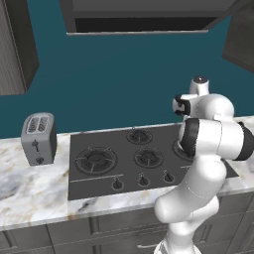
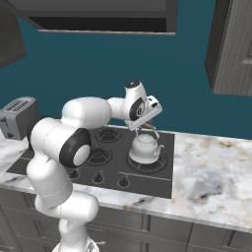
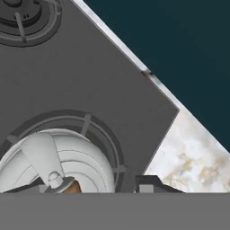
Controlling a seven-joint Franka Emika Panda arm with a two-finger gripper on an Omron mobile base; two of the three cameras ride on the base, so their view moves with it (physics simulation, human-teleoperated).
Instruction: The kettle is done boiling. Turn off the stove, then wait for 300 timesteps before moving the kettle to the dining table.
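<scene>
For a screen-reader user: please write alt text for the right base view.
A white robot arm holds its gripper just above a small whitish kettle on a dark gas stove, set in a marble counter; a grey toaster stands far left.

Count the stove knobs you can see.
3 in the left base view: one, one, one, along the stove's front edge. The arm may hide more.

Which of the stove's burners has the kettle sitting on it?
The burner at the right end of the stove, under the kettle, just below the hand; the other burners stand bare.
</scene>
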